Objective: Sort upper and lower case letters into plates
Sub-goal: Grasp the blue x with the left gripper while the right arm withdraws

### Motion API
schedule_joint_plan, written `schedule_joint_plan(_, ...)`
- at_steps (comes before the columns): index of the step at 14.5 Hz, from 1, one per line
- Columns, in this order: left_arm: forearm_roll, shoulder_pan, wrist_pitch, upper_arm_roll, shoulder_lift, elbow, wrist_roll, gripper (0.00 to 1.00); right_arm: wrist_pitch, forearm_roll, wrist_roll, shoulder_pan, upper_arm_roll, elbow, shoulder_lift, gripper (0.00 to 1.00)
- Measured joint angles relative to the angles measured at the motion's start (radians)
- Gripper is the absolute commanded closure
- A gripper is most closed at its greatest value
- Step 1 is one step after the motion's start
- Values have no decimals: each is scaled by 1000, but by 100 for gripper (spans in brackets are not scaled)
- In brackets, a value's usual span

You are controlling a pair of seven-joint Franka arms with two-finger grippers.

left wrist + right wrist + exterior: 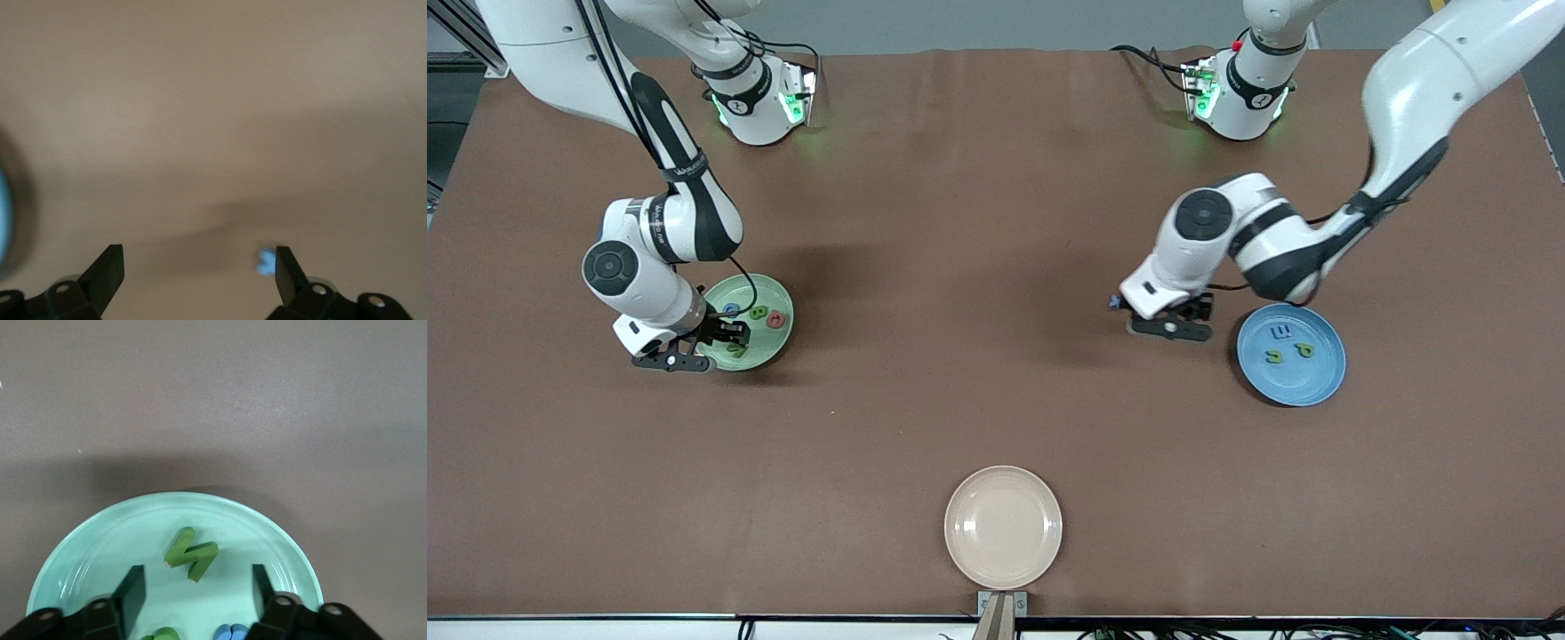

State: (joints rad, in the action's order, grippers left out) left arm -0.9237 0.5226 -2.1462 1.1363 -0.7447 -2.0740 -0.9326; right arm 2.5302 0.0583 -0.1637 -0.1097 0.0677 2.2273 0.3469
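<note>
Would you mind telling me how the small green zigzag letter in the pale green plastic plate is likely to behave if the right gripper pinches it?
The small green zigzag letter looks thick and blocky, so probably stiff and light. It lies flat in the pale green plastic plate, so it is unlikely to roll, though it might slide on the glossy surface. The open right gripper hangs over it.

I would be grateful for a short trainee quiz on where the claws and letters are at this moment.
1. True or false: the left claw, over bare table, is shut.
2. The right claw hangs over: A the green plate; B the cream plate; C bare table.
3. How many letters lie in the blue plate?
Key: 1 false, it is open; 2 A; 3 three.
</note>
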Motion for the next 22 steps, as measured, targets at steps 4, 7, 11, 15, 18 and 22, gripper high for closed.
schedule_joint_plan(4, 19, -103, -35, -54, -2, 6, -55, 1, -282, 1, 38, 0, -1, -155, -25, 0)
schedule_joint_plan(7, 21, -94, -125, -77, -3, -26, -62, 3, -583, 1, 103, 19, 5, -369, -54, 0)
schedule_joint_plan(11, 21, -82, -200, -108, -5, -79, -67, 7, -855, 2, 209, 93, 9, -643, -63, 0)
schedule_joint_plan(15, 21, -83, -247, -134, -6, -101, -70, 18, -895, 1, 232, 141, 9, -722, -61, 0)
schedule_joint_plan(18, 21, -99, -248, -154, -7, -101, -70, 25, -895, -30, 232, 159, 9, -724, -52, 0)
schedule_joint_plan(22, 21, -122, -250, -173, -7, -101, -70, 36, -893, -59, 232, 171, 9, -757, -50, 0)
